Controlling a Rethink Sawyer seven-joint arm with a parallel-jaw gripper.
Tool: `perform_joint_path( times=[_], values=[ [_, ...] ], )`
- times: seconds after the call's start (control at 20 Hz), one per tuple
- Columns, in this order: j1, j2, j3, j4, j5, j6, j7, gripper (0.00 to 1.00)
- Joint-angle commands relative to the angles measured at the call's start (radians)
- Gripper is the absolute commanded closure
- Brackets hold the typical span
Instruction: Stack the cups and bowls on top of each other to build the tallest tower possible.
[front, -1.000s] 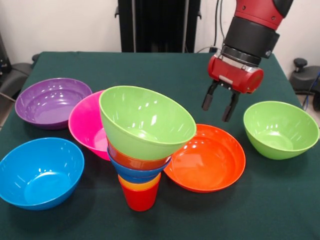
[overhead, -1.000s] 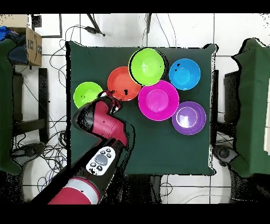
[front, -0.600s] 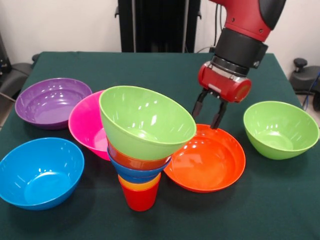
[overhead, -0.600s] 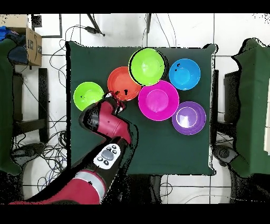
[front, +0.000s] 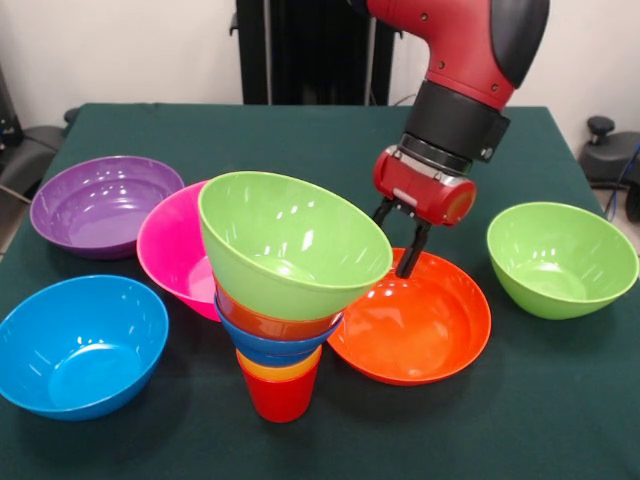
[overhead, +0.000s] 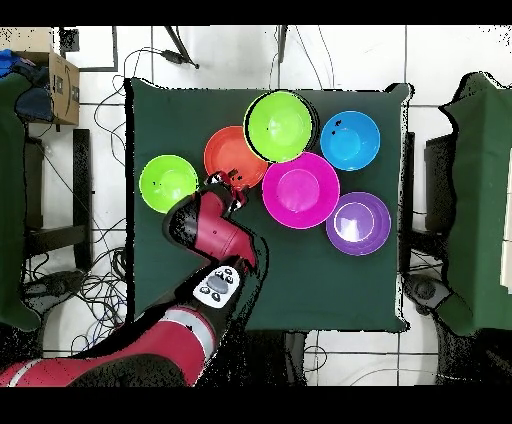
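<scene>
Gripper (front: 398, 243): fingers apart, holding nothing, tips hanging over the far rim of the large orange-red bowl (front: 425, 325), which lies directly beneath it on the green table (front: 560, 400)

Tower (front: 285, 290): just beside the gripper in the front view, nearer the camera; red cup (front: 280, 398) lowest, then an orange cup, blue bowl, small orange-red bowl, tilted lime green bowl (front: 290, 243) on top

Second lime green bowl (front: 562, 258): on the gripper's other side, apart from it, empty

Pink bowl (front: 172, 250): beyond the tower from the gripper, upright behind it

Purple bowl (front: 104, 203) and light blue bowl (front: 78, 343): farthest from the gripper, both upright, empty
</scene>
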Motion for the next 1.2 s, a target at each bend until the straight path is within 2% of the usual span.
perform_joint_path(
  times=[0.05, 0.2, 0.5, 0.95, 1.2],
  values=[
    [-0.009, 0.053, 0.169, -0.034, -0.008, -0.041, 0.2, 0.0],
    [-0.009, 0.057, 0.182, -0.032, 0.001, -0.038, 0.203, 0.0],
    [-0.029, 0.052, 0.229, -0.021, 0.014, 0.027, 0.204, 0.0],
    [0.012, 0.053, 0.204, -0.021, 0.063, 0.065, 0.194, 0.0],
    [0.061, 0.05, 0.135, -0.042, 0.121, 0.17, 0.174, 0.0]
  ],
)
